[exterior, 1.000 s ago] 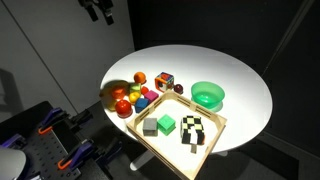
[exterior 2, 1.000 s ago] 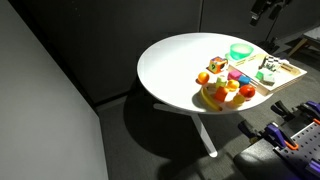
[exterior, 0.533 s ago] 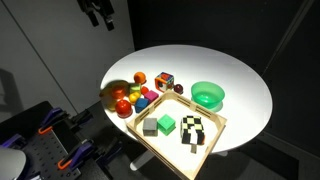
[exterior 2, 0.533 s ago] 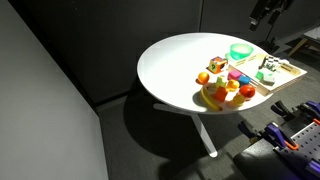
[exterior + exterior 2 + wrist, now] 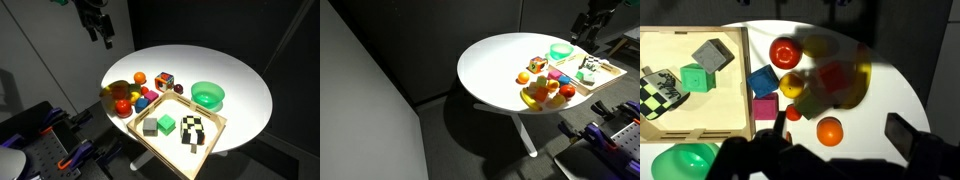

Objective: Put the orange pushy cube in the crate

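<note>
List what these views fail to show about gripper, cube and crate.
Gripper: both exterior views, small, dark on dark; open or shut unclear.
Orange pushy cube: wrist view, lost behind the gripper's dark bulk.
Crate: wrist view, cut by the left edge.

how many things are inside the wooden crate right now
3 in the light wooden crate: a plain grey cube, a plain green cube right beside it, and a black-and-white checkered toy at the other side. Nothing looks hidden.
</note>
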Controlling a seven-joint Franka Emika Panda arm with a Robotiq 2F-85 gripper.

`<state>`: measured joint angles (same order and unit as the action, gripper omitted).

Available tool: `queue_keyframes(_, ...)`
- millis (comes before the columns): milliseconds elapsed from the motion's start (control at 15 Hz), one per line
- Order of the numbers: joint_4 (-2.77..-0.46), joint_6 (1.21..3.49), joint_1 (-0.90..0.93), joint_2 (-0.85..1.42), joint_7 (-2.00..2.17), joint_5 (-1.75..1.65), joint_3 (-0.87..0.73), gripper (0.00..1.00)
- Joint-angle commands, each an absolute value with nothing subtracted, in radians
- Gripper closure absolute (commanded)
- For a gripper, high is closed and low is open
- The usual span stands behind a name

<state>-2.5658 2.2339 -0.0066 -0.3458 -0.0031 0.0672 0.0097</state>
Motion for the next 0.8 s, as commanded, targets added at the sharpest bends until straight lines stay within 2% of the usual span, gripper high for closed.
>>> queue_keyframes(0,-2.567,2.212,0.005,-0.313,-0.060,0.112,-0.027,0.00)
queue_keyframes(733,-2.493,2.148,-0.035,-0.184,-0.057,0.073,-0.070,0.00)
